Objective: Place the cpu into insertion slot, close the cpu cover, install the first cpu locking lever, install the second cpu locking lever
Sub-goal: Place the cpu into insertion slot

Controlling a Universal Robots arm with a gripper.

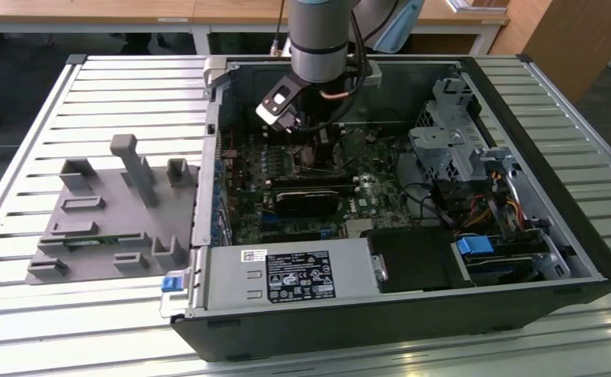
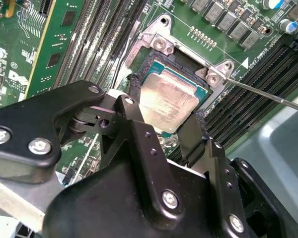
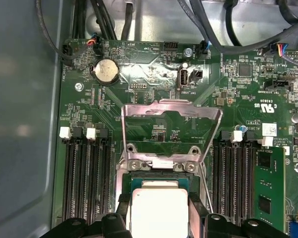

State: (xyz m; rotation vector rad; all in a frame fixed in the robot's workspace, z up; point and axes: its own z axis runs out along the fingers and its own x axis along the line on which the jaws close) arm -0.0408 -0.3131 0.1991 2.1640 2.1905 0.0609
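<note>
While the black fingers (image 2: pixel 133 96) of the gripper (image 2: pixel 166 113) pinch the cpu (image 2: pixel 166 96) by two opposite edges, its flat, dull silvery square lies within the insertion slot (image 2: pixel 181 60), framed by dark walls and a bright metal border. Whether it is fully seated I cannot tell. At one edge of the slot the cpu cover (image 3: pixel 188 110), a thin silvery frame with a cut-out centre, stands swung open over the green motherboard (image 3: pixel 139 74). Long black ribbed memory slots (image 3: pixel 84 183) flank the slot on both sides. A round shiny coin cell (image 3: pixel 105 71) sits near the board's corner. The board lies in an open black computer case (image 1: pixel 389 330).
</note>
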